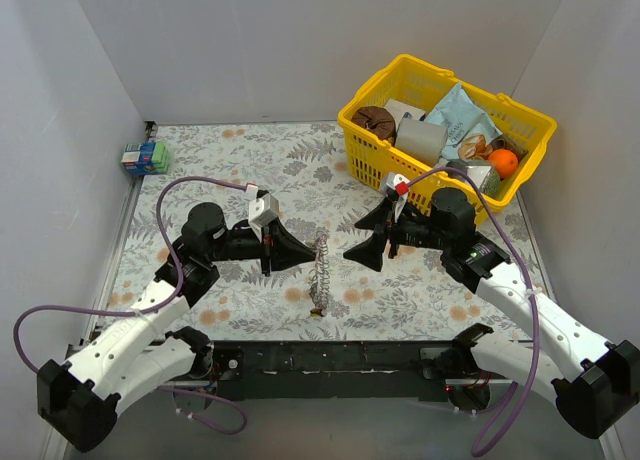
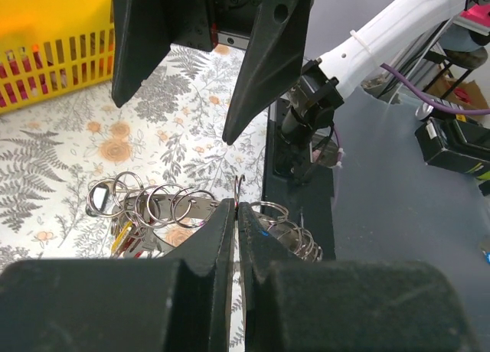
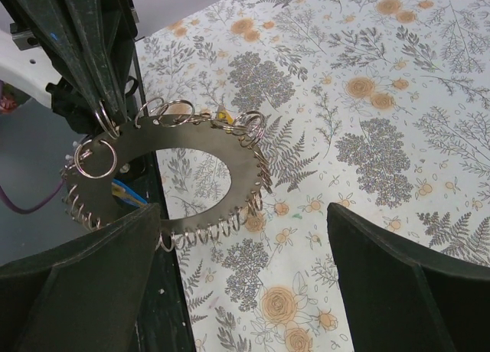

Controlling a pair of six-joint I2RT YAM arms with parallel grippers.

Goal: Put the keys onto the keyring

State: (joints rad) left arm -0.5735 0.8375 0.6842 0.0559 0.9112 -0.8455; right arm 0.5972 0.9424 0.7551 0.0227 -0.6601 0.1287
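Keyring (image 3: pixel 145 145): large flat silver metal ring, rim fringed with many small split rings; held in the air above the near edge of the floral-patterned table (image 1: pixel 230 170), midway between the arms. It stands on edge, broad faces turned toward the two arms, its edge line running near to far. Judged stiff, light and slick, with loose jangling loops; best taken on the bare flat band. Keys (image 2: pixel 121 241): only coloured flecks show under the rim. Left end effector (image 2: pixel 237 208): pressed together on the rim. Right end effector (image 1: pixel 352 240): spread, facing the ring, apart from it.
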